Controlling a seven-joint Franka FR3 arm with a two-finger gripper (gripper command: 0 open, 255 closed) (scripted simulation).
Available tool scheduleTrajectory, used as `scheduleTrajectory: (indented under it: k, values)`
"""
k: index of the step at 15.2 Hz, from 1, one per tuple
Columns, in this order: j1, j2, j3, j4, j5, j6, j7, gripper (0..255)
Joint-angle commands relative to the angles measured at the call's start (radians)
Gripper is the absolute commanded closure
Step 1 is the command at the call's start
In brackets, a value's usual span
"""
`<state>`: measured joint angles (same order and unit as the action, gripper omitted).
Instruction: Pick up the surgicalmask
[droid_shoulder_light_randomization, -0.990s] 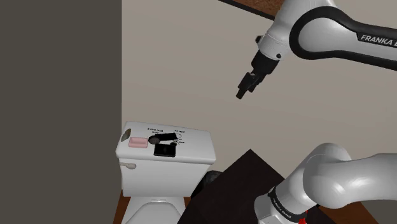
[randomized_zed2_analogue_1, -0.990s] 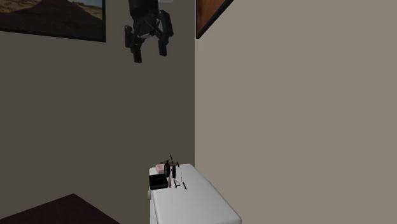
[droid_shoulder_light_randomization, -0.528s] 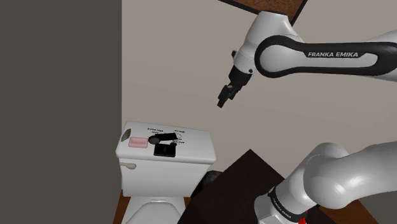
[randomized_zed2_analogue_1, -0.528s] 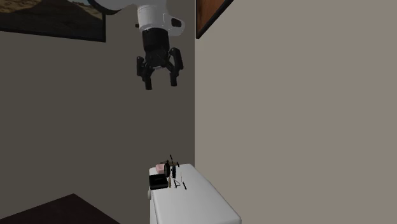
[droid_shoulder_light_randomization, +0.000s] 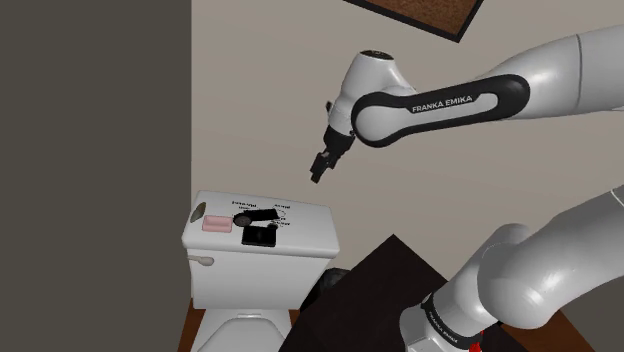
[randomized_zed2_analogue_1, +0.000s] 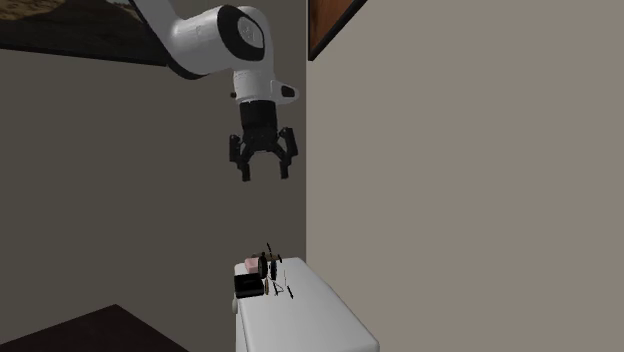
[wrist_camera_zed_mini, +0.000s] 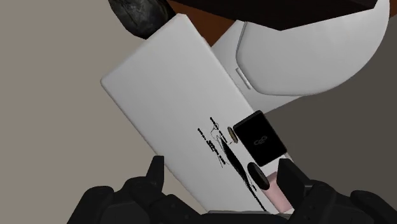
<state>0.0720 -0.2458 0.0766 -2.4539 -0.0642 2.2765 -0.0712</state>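
The white arm (droid_shoulder_light_randomization: 450, 100) reaches out from the stand and holds the gripper (randomized_zed2_analogue_1: 262, 172) high in the air, well above the toilet (droid_shoulder_light_randomization: 235, 325) against the beige wall. Its fingers are spread apart with nothing between them, so nothing has been grasped. By my reading the task is at its approach stage. The descent, the closing on the mask and the lift are all left to do.

No open container is in play. The tank is closed by its white lid (droid_shoulder_light_randomization: 312, 236), and that lid serves as the shelf for several small things. The largest is a black box (droid_shoulder_light_randomization: 262, 238) near the lid's front edge. Next is a pink block (droid_shoulder_light_randomization: 215, 223) toward the shoulder view's left end.

The surgicalmask (droid_shoulder_light_randomization: 262, 216) seems to be the thin dark strip with scattered strap-like marks around it. It lies on the lid just behind the box and beside the pink block. In the wrist view it sits ahead of the parted fingers, roughly in line with the gap between them.
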Motion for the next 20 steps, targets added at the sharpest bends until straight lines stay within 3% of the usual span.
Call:
scheduleTrajectory:
  k: [1,10,17,20]
  values:
    - [0.004,0.080,0.008,0.016,-0.011,0.062,-0.001,0]
    - [0.026,0.437,0.026,0.174,-0.089,0.245,0.004,0]
    - [0.065,0.711,0.019,0.360,-0.155,0.320,0.008,0]
    - [0.074,0.767,0.013,0.390,-0.167,0.344,0.013,0]
